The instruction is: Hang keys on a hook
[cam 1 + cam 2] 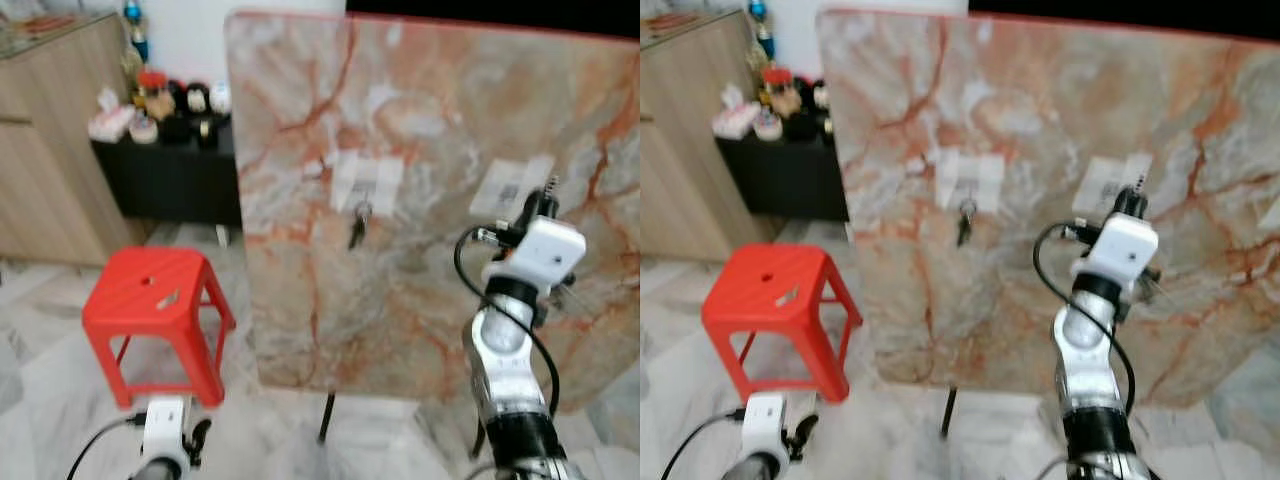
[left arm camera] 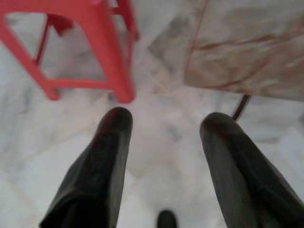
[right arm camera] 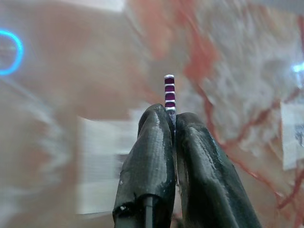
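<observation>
From the head camera, an upright marble-patterned board [image 1: 440, 200] is seen, with two pale adhesive hook pads stuck to it; a set of keys [image 1: 358, 226] already hangs from the left hook [image 1: 365, 185]. The right gripper [image 1: 548, 192] is raised just before the right hook pad [image 1: 510, 186], and something small and thin, too blurred to identify fully, appears to dangle beside the wrist. A red stool [image 1: 155, 295] stands on the tiled floor at the left, and the left gripper [image 1: 195, 440] hangs low near it. In the left wrist view, the left gripper's fingers [image 2: 99, 161] are spread apart with nothing between them, pointing at the floor by the stool leg. In the right wrist view, the right fingers [image 3: 152, 156] are pressed together on a thin striped purple-and-white tag [image 3: 169, 92], presumably the key strap. The bunch is judged light, rigid metal on a loose ring, prone to swinging; it is best held near the ring so the loop stays open for the hook.
</observation>
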Controlling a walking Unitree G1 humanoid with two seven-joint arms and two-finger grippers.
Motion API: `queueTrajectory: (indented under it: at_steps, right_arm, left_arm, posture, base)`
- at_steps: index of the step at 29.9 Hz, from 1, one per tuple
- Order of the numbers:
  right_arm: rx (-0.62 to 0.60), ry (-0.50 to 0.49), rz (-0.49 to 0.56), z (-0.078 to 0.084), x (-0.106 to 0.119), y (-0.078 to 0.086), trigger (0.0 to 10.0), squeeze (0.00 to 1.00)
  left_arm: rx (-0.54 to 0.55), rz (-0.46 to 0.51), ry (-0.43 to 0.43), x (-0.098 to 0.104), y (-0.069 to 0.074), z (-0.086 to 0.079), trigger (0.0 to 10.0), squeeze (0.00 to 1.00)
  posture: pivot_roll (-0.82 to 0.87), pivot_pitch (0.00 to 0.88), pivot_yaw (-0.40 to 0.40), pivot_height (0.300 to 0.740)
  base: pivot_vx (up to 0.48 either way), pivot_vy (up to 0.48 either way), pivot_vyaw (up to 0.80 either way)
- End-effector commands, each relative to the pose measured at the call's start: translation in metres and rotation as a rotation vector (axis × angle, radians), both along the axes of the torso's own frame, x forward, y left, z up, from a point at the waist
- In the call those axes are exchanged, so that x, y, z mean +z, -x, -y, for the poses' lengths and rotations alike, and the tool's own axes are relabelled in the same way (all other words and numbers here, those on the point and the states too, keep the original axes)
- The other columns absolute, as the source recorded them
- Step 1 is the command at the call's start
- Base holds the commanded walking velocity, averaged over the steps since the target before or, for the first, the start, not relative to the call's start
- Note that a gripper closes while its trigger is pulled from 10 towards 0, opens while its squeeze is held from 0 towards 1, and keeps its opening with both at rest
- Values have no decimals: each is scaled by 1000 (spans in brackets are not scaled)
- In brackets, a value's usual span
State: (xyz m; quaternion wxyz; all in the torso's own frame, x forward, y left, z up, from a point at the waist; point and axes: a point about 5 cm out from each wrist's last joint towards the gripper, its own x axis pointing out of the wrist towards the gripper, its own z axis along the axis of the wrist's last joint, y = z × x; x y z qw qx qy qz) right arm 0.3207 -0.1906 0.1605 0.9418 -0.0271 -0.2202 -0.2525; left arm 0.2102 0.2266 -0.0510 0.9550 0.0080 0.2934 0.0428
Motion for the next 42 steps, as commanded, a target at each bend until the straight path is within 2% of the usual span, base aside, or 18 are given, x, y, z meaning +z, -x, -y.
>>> queueTrajectory:
  at_steps: [1,4,14,34,42]
  right_arm:
    - [10,-44,4,0,5,-3,10000,0]
    - [54,-102,-23,-4,1,-7,10000,0]
    - [59,-103,-9,-6,4,-6,10000,0]
    - [114,-112,18,-13,11,-7,10000,0]
    - [145,-86,49,-18,18,-4,10000,0]
  left_arm:
    - [1,7,14,0,0,3,10000,0]
    - [-1,17,15,1,-2,3,10000,0]
    - [1,17,13,0,-1,4,10000,0]
    - [4,28,7,2,-2,2,10000,0]
    - [1,36,7,3,-3,3,10000,0]
  posture:
    - [57,0,-63,740]
    - [57,0,-63,740]
    - [56,0,-62,740]
    - [58,0,-59,740]
    - [57,0,-56,740]
  base:
    - [270,0,0]
    - [270,0,0]
    - [267,0,0]
    - [0,0,0]
    - [0,0,0]
